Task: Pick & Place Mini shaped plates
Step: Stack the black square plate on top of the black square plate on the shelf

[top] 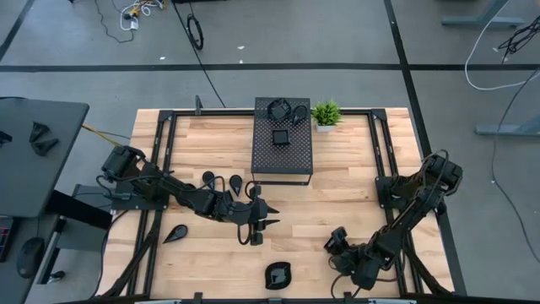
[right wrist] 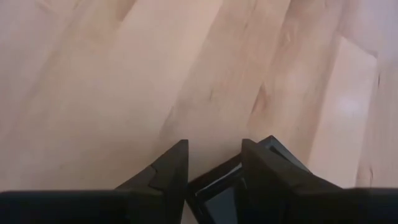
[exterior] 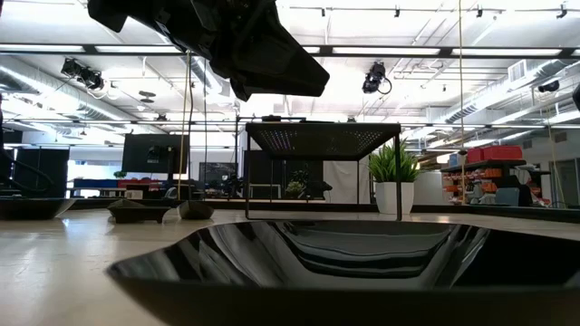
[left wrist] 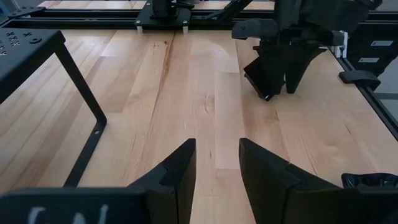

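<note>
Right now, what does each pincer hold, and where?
Left pincer holds nothing. A black plate has its rim in the right pincer; gripped or released, unclear.

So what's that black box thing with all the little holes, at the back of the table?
It is a black perforated box, metal by its look, really a small raised stand: the level view shows a flat dotted top on thin legs, open underneath. It stands upright at the back middle of the wooden table. On top lie a square glossy plate and some rounded ones. A small potted plant stands beside its back corner.
</note>
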Available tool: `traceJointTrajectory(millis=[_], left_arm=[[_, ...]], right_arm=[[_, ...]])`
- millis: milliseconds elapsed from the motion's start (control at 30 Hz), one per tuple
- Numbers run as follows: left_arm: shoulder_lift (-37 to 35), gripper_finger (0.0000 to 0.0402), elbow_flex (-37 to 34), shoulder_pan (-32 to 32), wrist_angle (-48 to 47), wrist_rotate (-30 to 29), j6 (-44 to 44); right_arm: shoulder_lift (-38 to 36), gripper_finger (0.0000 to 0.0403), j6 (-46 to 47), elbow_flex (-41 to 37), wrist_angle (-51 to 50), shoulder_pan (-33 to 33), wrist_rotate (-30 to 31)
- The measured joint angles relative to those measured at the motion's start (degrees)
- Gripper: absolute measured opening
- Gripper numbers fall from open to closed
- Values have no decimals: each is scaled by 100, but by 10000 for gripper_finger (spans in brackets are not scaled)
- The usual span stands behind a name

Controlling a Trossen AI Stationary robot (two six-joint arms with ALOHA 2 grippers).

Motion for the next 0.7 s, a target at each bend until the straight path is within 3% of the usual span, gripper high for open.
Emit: traceJointTrajectory(millis=[300, 700], left_arm=[[0, 126, 0, 0, 0, 0, 0], [0, 126, 0, 0, 0, 0, 0]], right_arm=[[-159, 153, 162, -2, -222, 0, -30], [-459, 153, 1269, -2, -1007, -4, -125]])
